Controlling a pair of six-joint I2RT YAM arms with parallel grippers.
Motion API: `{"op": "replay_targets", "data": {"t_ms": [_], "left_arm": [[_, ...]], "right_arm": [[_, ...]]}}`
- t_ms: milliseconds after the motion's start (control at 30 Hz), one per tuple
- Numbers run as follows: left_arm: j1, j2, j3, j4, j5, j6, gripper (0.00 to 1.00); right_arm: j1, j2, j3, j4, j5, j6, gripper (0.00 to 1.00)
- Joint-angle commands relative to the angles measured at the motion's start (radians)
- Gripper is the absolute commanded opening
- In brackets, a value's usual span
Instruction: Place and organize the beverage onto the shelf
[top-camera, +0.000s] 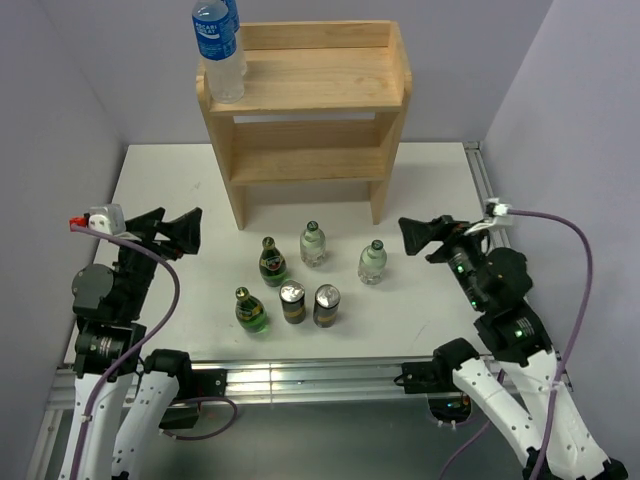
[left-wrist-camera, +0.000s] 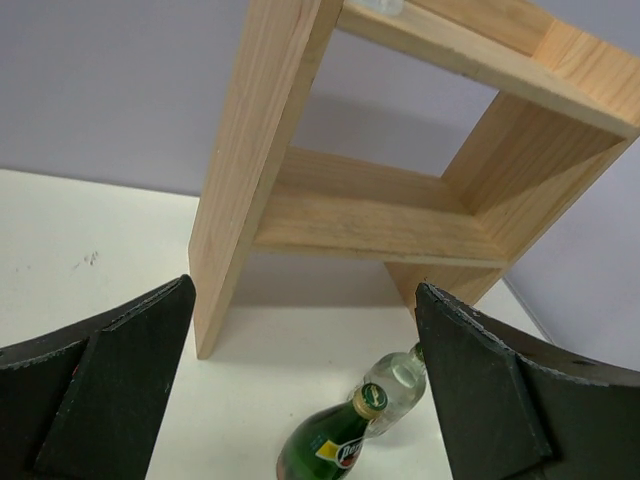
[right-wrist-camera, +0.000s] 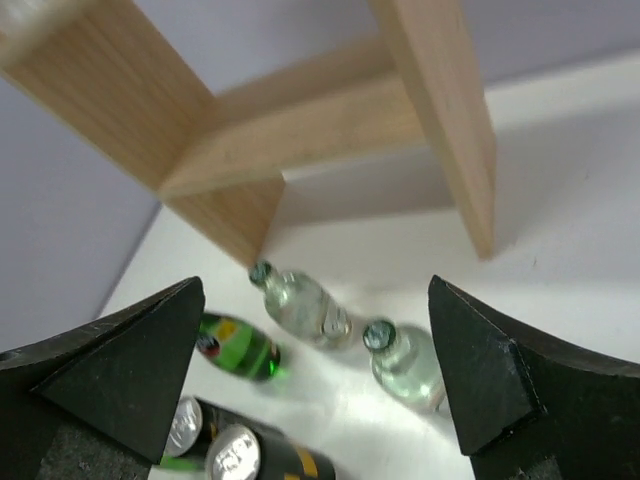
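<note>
Overhead and wrist views of the white worktop (top-camera: 160, 180). The light natural-wood two-tier shelf (top-camera: 305, 100) stands at the far edge. A tall clear plastic water bottle with a blue label (top-camera: 220, 50) stands on the left end of its top tier.

The six drinks all stand upright on the worktop in front of the shelf. Nearest the shelf are a dark green glass bottle with a yellow-green label (top-camera: 272, 262), a clear glass bottle (top-camera: 313, 243) and a second clear glass bottle (top-camera: 372, 262). In the nearer row are a second dark green glass bottle (top-camera: 250, 310), a slim dark can (top-camera: 292, 302) and a second slim dark can (top-camera: 327, 306) just beside it.

The left claw (top-camera: 172, 232) hangs over the left side of the worktop, jaws spread wide, gripping and touching nothing. The right claw (top-camera: 432, 238), over the right side, is likewise fully spread and empty. Both are well apart from the drinks.
</note>
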Motion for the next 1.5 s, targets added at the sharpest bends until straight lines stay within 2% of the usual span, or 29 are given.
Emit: {"op": "replay_targets", "data": {"t_ms": [0,167,300,533,933,1467], "left_arm": [[-0.001,-0.006,-0.010,-0.032,0.021,0.027,0.99],[-0.001,-0.014,-0.021,-0.032,0.008,0.028,0.99],[-0.001,-0.016,-0.021,-0.034,0.005,0.031,0.99],[-0.001,-0.017,-0.021,-0.037,-0.002,0.042,0.99],[-0.001,-0.016,-0.022,-0.024,-0.012,0.042,0.99],[-0.001,-0.023,-0.019,-0.034,-0.018,0.045,0.99]], "right_arm": [[0.051,0.012,-0.096,-0.053,-0.030,0.079,1.00],[0.129,0.011,-0.186,-0.146,0.100,0.163,1.00],[0.177,0.135,-0.187,-0.189,0.183,0.190,1.00],[0.260,0.270,-0.201,-0.133,0.285,0.216,1.00],[0.269,0.454,-0.224,0.050,0.308,0.185,1.00],[0.307,0.679,-0.209,0.186,0.418,0.170,1.00]]}}
